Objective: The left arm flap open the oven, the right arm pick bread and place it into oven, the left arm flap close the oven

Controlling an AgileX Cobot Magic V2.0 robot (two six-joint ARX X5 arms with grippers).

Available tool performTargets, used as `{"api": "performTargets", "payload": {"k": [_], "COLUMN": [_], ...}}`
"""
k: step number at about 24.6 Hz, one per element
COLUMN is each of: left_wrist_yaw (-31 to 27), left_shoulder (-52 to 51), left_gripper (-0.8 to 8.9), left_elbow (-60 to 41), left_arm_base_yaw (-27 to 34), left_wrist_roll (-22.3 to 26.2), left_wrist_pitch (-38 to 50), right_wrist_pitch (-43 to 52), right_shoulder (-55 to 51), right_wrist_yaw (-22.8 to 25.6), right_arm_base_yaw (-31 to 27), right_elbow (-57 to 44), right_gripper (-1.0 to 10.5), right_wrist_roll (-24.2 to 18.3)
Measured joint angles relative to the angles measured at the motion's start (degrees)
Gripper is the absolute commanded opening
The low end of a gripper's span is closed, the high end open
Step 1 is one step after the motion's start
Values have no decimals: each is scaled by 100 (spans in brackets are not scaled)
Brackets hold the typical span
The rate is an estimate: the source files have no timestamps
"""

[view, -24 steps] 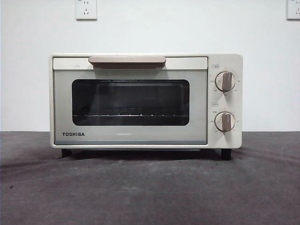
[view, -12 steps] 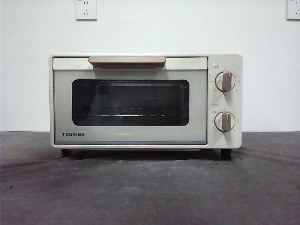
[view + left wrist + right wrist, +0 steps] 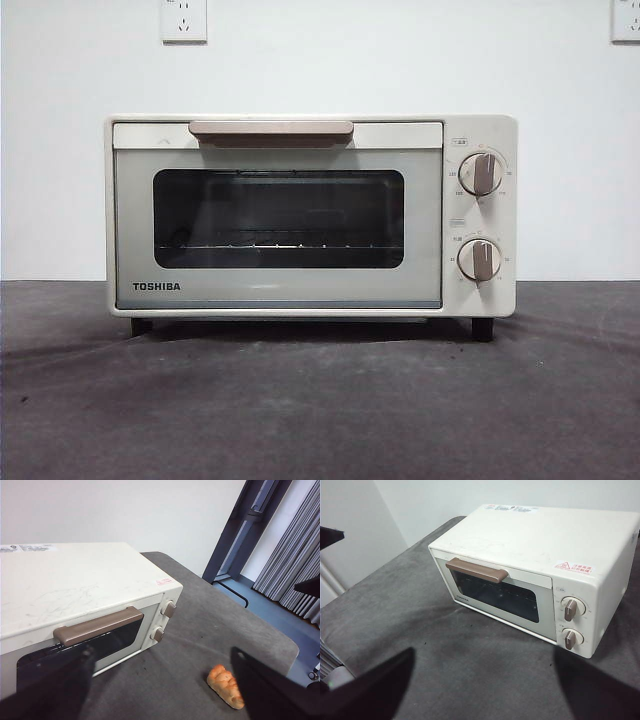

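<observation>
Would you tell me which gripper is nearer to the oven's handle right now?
Left. The left gripper hangs well back from the handle; the right gripper sits farther back from the oven.

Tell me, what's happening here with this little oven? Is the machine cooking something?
Nothing is being handled yet. The cream-white boxy toaster oven sits on the dark grey table with its dark glass door shut. A golden braided bread loaf lies on the table in front of it, untouched. The left gripper and right gripper both hover open above the table, facing the oven, touching nothing.
</observation>
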Motion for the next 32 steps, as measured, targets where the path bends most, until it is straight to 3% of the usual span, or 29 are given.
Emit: {"api": "performTargets", "payload": {"k": [10, 20, 25, 32], "left_wrist_yaw": [0, 0, -4, -7], "left_shoulder": [0, 0, 0, 0], "left_gripper": [481, 468, 468, 468], "left_elbow": [0, 0, 0, 0], "left_arm_base_yaw": [0, -74, -160, -229], "left_wrist_roll": [-2, 0, 37, 90], "left_wrist_pitch": [0, -2, -2, -2], "right_wrist_pitch": [-166, -1226, -1305, -1209], "right_shoulder": [20, 872, 1482, 2374], "right_wrist_yaw": [35, 960, 1158, 1860], "right_arm_base_yaw": [0, 0, 0, 0], "right_elbow": [0, -153, -566, -1163], "right_gripper": [523, 523, 523, 523], "right_wrist_roll": [155, 361, 492, 723]}}
